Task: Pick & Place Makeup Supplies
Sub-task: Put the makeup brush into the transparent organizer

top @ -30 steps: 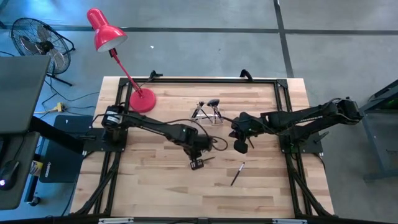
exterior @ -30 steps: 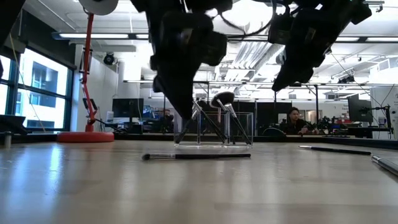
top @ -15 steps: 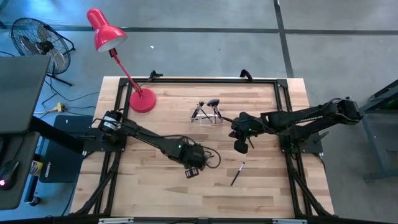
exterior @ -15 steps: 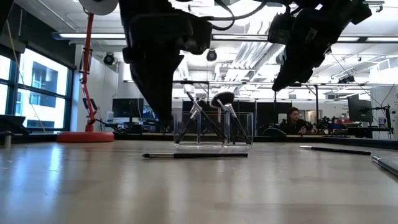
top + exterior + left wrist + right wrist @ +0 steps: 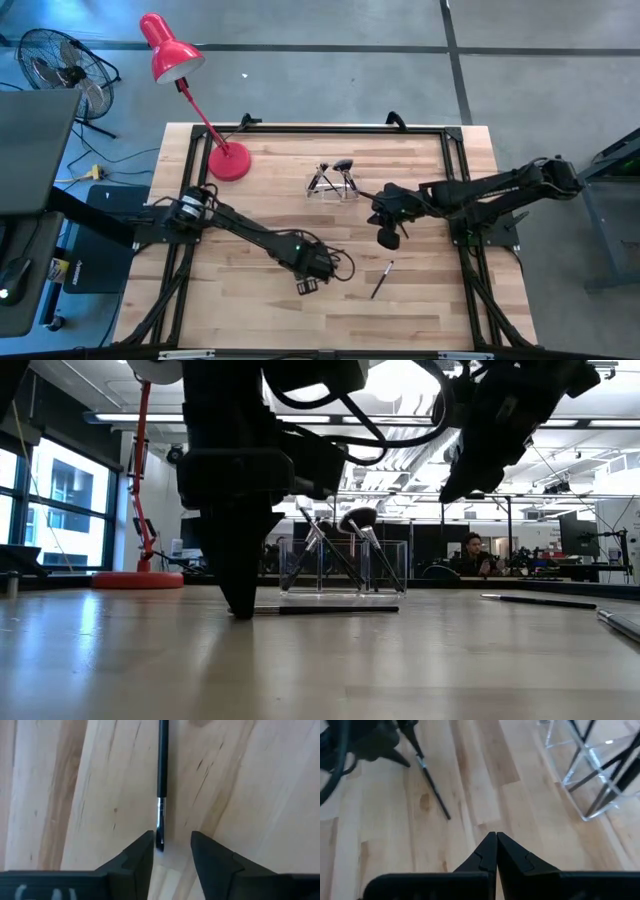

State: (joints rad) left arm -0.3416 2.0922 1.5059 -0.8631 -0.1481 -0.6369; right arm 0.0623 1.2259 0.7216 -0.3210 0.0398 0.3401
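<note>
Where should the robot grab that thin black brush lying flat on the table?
Probably from straight above, near the silvery band at the end of the brush. It lies flat on the wooden table, so only its two long sides are free to pinch. The left tool is open and straddles that end. The right tool waits, shut, near the clear holder.

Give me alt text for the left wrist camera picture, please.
Thin black makeup liner with a silvery band lies on the pale wooden table, one end between the open dark fingers of the left gripper, not yet gripped.
</note>
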